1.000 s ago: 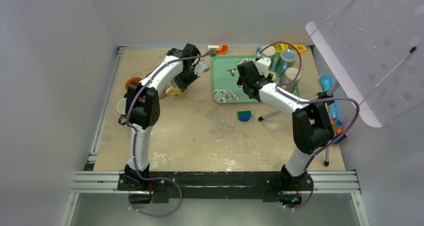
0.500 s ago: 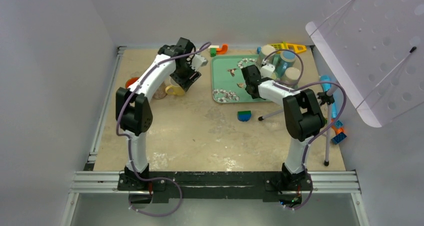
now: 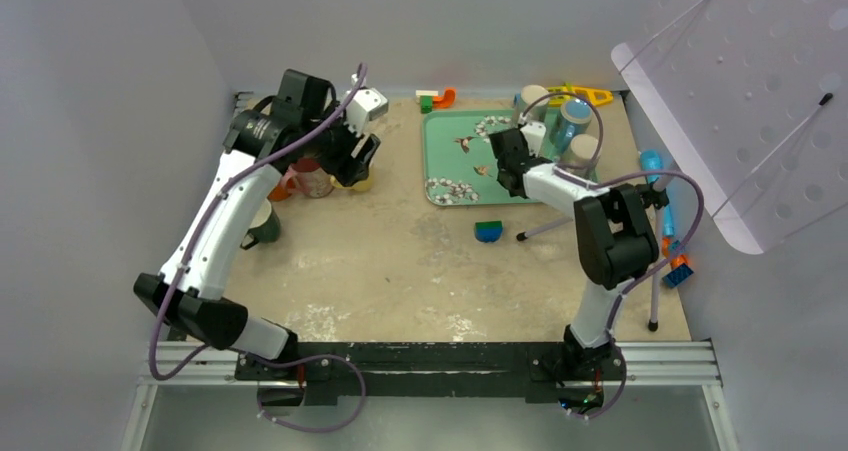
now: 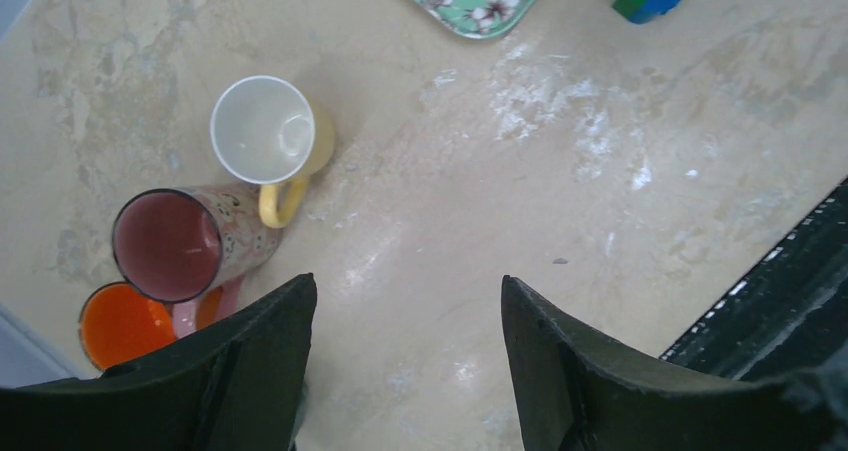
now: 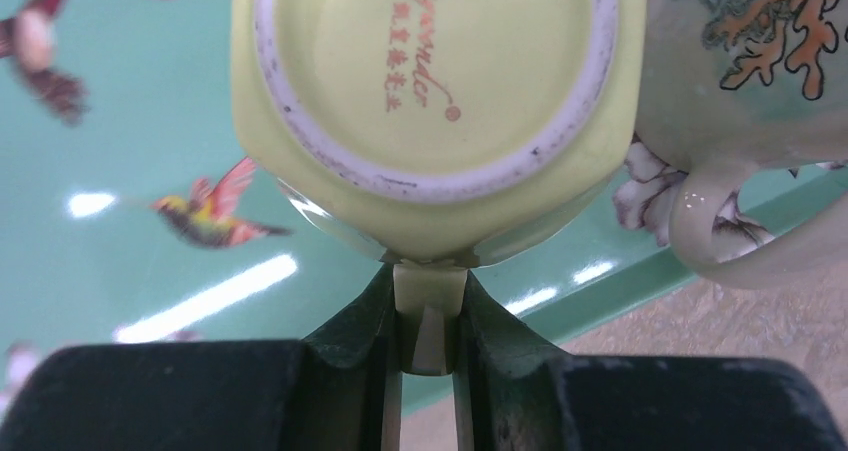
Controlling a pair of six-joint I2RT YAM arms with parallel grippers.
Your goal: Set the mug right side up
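The mug (image 5: 430,71) is pale yellow and sits on the green tray (image 5: 120,121) with its stamped base facing the right wrist camera. My right gripper (image 5: 430,281) is shut on the mug's handle (image 5: 430,306), one finger on each side. From above, that gripper (image 3: 510,158) is at the tray's right part. My left gripper (image 4: 408,283) hangs open and empty over bare table. A yellow-handled mug (image 4: 268,136) stands upright just beyond it.
A pink mug (image 4: 175,246) and an orange cup (image 4: 120,321) stand next to the yellow-handled mug. A coral-patterned mug (image 5: 740,71) touches the held mug's right side. A blue-green block (image 3: 488,231) lies in front of the tray (image 3: 450,141). Cups and toys crowd the back right.
My right gripper closed on the mug's handle. My left gripper opened, and its arm lifted away from the yellow-handled mug.
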